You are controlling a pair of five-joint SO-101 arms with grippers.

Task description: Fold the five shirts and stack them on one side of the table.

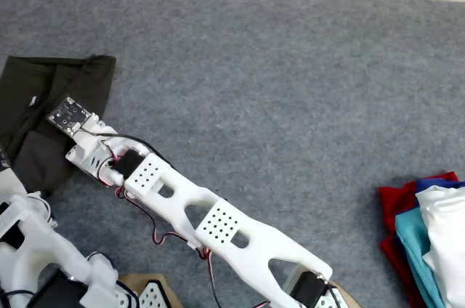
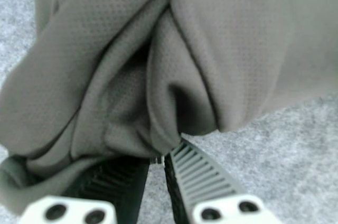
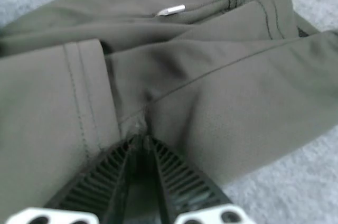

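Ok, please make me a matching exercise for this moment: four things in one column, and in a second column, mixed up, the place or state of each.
Column one
1 dark shirt
2 white shirt
3 red shirt
4 right arm

Column two
A on top of the pile at the right edge of the table
B lowest visible layer of that pile
C stretched across the table to the left side
D crumpled at the table's left edge

Pairs: 1-D, 2-A, 3-B, 4-C
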